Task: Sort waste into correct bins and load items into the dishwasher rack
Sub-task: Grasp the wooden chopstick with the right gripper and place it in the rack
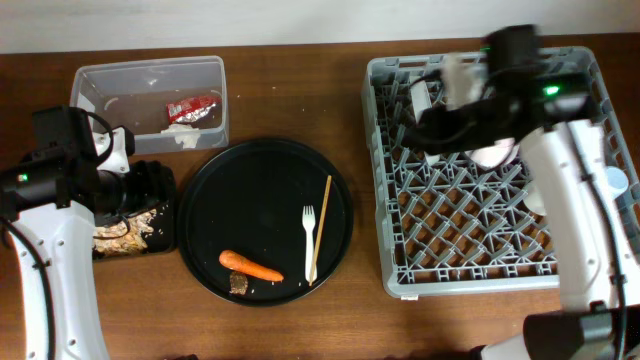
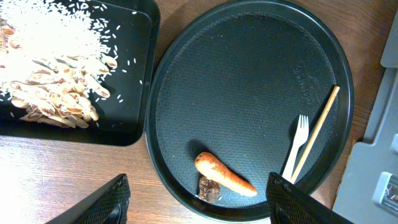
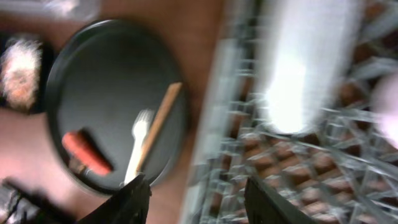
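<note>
An orange carrot [image 1: 250,266] [image 2: 224,174] and a small brown morsel [image 1: 239,284] [image 2: 209,188] lie at the front of the round black tray [image 1: 260,180]. A white fork [image 1: 309,240] [image 2: 297,146] and a wooden chopstick [image 1: 321,228] [image 2: 317,134] lie on its right side. The clear tub [image 1: 150,68] holds a red wrapper [image 1: 192,107] and white tissue [image 1: 180,135]. The shallow black tray [image 2: 134,62] holds pale food scraps [image 2: 56,62]. My left gripper [image 2: 199,205] is open and empty raised near the round tray's left rim. My right gripper [image 3: 199,205] is open and empty over the grey rack's [image 1: 470,260] left edge; its view is blurred.
Inside the rack lie a pale pink bowl [image 1: 492,153], a pale cup [image 1: 425,95] and a light blue cup [image 1: 612,185] at the right wall. The right arm crosses over the rack's back half. Bare wood lies between the round tray and the rack.
</note>
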